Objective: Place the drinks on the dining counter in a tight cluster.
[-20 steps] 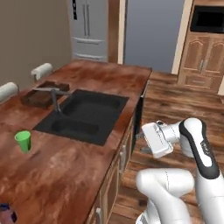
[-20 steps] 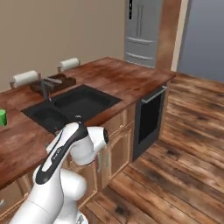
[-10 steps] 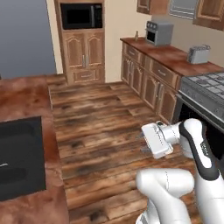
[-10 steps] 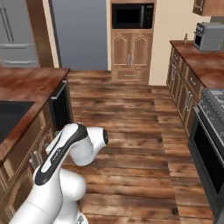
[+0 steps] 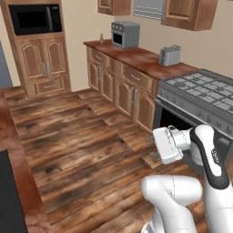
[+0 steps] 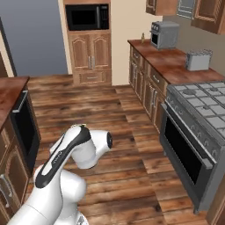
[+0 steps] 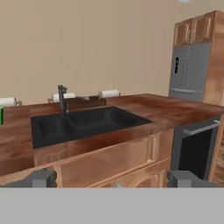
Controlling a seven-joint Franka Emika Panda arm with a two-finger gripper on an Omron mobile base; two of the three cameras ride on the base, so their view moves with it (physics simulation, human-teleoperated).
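Observation:
The drinks are out of view in both base views, but a sliver of the green cup shows at the far left edge of the hand view. In the hand view the dining counter stretches across, a dark reddish wood top on light wood cabinets, with a black sink and a tap set in it. White stool cushions peek over its far edge. My gripper is open with nothing between its fingertips, held in the air some way back from the counter's front. My arm is folded close above the base. A strip of the dining counter's edge runs down the left in the left base view.
A steel stove with an oven stands close on the right. Beyond it is a wood counter with a toaster, a grey toaster oven and a small slim thing. A wall microwave and open wood floor lie ahead.
The whole picture has swung in both base views: the sink island has slid off to the left and the stove and wall counter have come in. The gripper has stayed open.

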